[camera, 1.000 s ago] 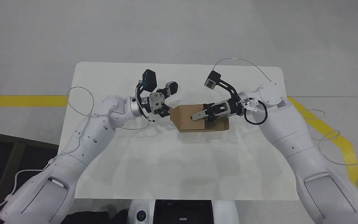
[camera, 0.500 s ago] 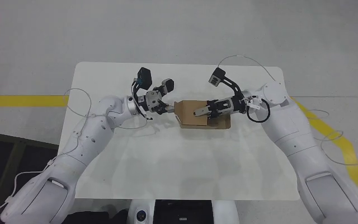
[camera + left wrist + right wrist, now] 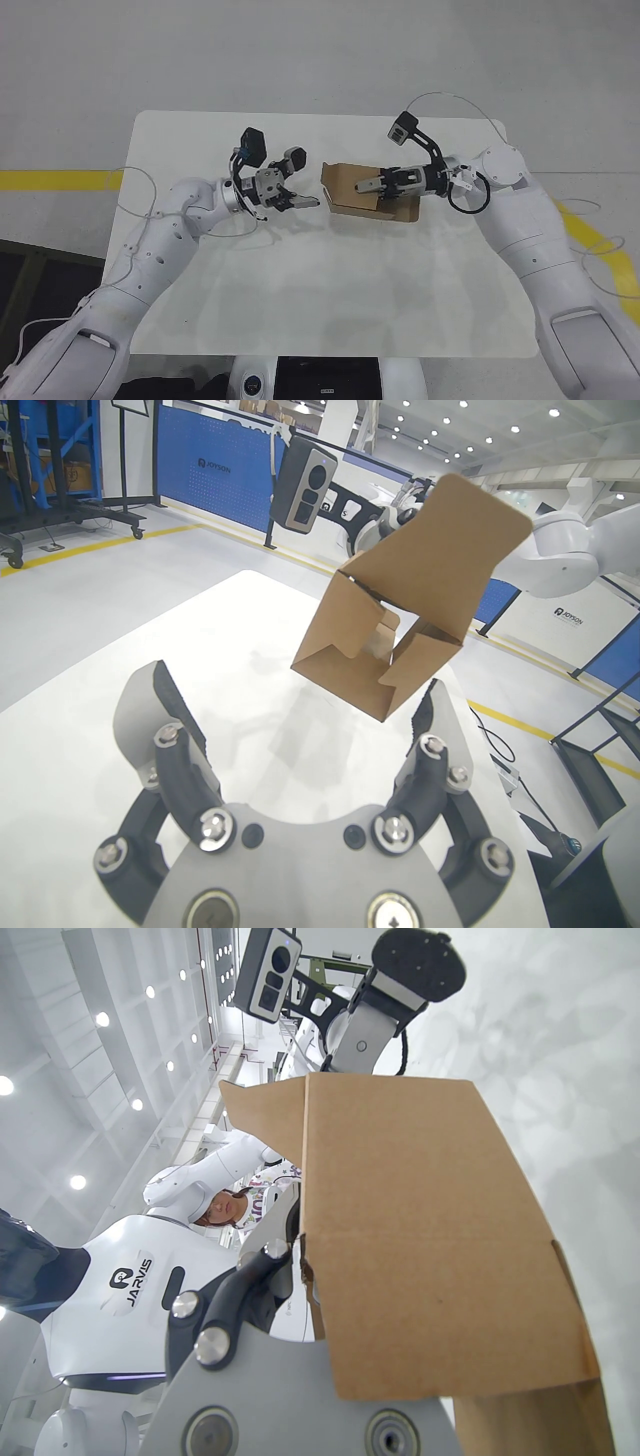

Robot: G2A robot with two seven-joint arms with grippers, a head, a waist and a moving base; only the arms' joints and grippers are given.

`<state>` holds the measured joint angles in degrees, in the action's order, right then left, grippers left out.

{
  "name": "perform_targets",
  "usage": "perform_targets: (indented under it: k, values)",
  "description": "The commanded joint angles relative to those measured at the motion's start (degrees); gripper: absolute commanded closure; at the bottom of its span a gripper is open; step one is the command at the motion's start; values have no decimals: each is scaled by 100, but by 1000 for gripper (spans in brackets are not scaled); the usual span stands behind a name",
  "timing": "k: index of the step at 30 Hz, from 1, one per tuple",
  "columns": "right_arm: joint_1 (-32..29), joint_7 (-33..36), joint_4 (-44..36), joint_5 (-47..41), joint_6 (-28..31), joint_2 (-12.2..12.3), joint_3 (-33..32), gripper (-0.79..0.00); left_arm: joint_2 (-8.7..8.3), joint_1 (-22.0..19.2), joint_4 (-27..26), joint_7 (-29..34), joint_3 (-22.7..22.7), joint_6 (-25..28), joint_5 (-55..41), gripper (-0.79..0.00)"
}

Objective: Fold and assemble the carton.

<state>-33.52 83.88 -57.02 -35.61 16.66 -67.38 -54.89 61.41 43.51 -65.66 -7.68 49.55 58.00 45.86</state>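
A brown carton (image 3: pixel 352 186) is held above the white table (image 3: pixel 200 140), right of centre. My right gripper (image 3: pixel 372 186) is shut on one of its walls, with one finger (image 3: pixel 270 1240) showing beside the cardboard (image 3: pixel 425 1228). In the left wrist view the carton (image 3: pixel 400 625) hangs tilted, its end flaps standing open toward the camera. My left gripper (image 3: pixel 303 179) is open a short way left of the carton, not touching it. Its two padded fingers (image 3: pixel 167 705) are spread wide with nothing between them, and the gripper (image 3: pixel 295 685) is just left of the carton's open end.
The table's bare surface (image 3: pixel 150 625) spreads around and under both arms. The right arm's wrist camera (image 3: pixel 305 490) juts out beside the carton. A thin cable (image 3: pixel 440 105) loops over the table's back right corner. A yellow floor line (image 3: pixel 60 180) runs past the table's sides.
The right gripper has carried the carton to the right and turned it slightly. The left gripper, earlier at the carton's left end, has drawn back and now stands apart.
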Motion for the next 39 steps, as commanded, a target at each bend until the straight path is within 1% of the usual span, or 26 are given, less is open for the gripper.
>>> perform_targets:
  k: [1,6,11,17,23,28,32,39]
  values:
    - [-11,-16,-31,23,-11,4,-18,0,0,10,-50,28,-10,0,2,-785]
    - [-50,-68,-159,41,-45,-6,-3,0,26,-54,-26,66,-18,0,6,-785]
    - [-103,-126,-308,62,-73,-36,72,0,97,-149,88,109,-51,-30,10,-785]
    - [-111,-163,-306,43,-81,-60,89,0,176,-202,113,172,-113,0,17,-785]
    - [-103,-162,-192,118,-56,-44,15,0,207,-206,165,185,-68,0,17,-785]
    - [-68,-296,-71,523,-50,18,-94,0,170,-178,225,166,158,0,49,-785]
    - [-82,-414,-81,819,-108,73,-176,0,108,-143,158,228,393,0,99,-785]
    - [-163,-526,-276,1250,-332,115,-131,0,-19,-51,-375,373,732,0,104,-785]
